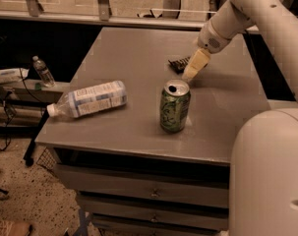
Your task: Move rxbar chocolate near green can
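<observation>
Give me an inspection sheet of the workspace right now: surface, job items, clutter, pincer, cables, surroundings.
Surface: grey table, with drawers below its front edge.
Job's things: the rxbar chocolate lies flat towards the far side. The green can stands upright nearer the front, apart from the bar.
Clutter: a clear plastic bottle lies on its side at the left, cap over the edge.
Pincer: the pincer is at the bar's right end, between bar and can; contact cannot be told.
Cables: dark cables on the floor, left.
Surroundings: a small bottle stands on a side shelf.
</observation>
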You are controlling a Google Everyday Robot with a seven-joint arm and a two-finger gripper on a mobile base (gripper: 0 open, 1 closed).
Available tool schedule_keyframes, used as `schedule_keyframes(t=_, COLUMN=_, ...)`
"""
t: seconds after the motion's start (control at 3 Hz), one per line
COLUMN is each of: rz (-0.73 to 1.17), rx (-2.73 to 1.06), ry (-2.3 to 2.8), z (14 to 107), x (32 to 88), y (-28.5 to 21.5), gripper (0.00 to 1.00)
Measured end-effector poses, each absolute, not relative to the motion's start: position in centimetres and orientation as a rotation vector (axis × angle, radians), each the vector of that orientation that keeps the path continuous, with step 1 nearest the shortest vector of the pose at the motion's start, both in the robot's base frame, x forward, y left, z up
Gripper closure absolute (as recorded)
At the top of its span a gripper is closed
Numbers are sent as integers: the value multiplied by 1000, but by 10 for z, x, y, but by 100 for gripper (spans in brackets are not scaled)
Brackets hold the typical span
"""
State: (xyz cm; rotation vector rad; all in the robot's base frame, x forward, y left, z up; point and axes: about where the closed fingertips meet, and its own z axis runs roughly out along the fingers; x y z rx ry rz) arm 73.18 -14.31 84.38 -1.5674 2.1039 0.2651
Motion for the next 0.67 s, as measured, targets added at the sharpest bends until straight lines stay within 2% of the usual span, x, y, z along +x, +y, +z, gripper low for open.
schedule_keyframes(t=0.67, rz=268, rx=-1638, ry=2131, z=827, x=735, y=-138, gripper=0)
